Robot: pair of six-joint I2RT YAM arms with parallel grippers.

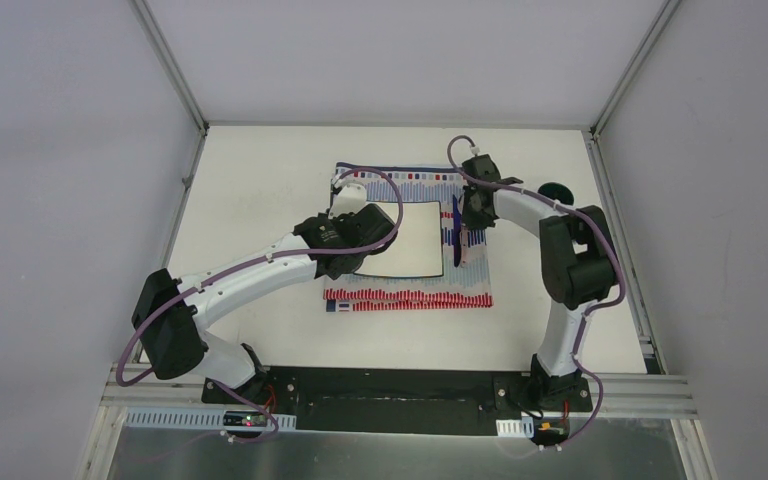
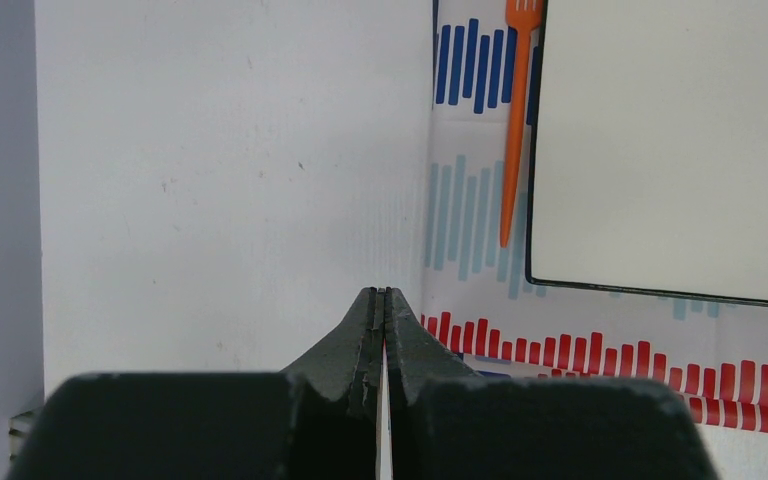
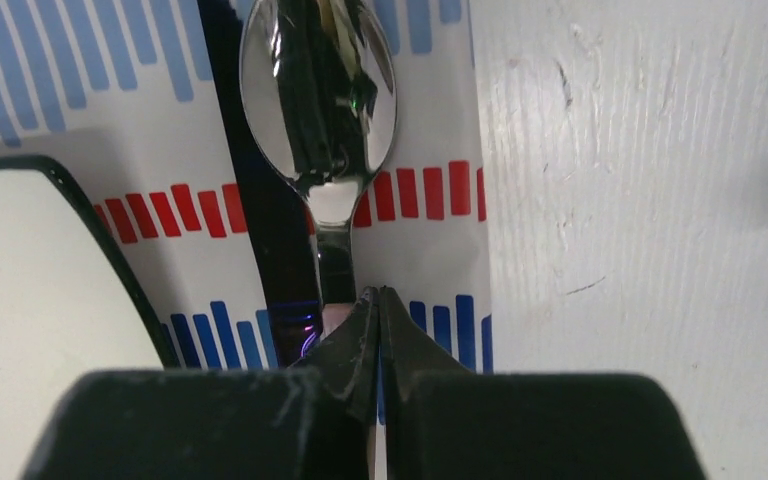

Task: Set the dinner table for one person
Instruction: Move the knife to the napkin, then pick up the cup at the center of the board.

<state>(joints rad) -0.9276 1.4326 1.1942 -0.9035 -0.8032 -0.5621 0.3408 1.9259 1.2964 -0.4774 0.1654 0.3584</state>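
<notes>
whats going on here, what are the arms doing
Two arms are laying a place setting on the dinner table. A white plate sits on a striped cloth, with an orange fork on its left. The right gripper, shut, is at the handle of a spoon lying right of the plate. The left gripper is shut, empty.

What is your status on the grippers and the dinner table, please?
Left gripper shut, empty, over dinner table beside cloth. Right gripper shut at spoon handle; grip unclear. Plate, fork on cloth. Nothing in the way.
</notes>
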